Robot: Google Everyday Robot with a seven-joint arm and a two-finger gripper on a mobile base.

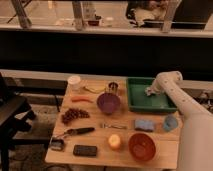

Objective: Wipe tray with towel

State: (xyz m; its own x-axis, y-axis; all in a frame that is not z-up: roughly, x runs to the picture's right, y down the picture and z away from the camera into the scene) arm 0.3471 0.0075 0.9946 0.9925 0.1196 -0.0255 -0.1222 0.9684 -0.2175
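Observation:
A green tray (pixel 142 102) sits at the back right of the wooden table (pixel 95 135). My white arm comes in from the right and bends down over the tray. My gripper (pixel 149 91) is low inside the tray near its middle. A pale bit of towel (pixel 148 92) seems to sit under the gripper tip against the tray floor. A blue folded cloth or sponge (pixel 144 124) lies on the table in front of the tray.
On the table are a purple bowl (pixel 108 102), an orange-red bowl (pixel 141 146), a blue cup (pixel 170 122), a white cup (pixel 74 82), a metal can (pixel 113 87), a carrot (pixel 81 99), grapes (pixel 74 115), an orange (pixel 114 141), a fork and a phone (pixel 85 150). A black chair (pixel 12 112) stands left.

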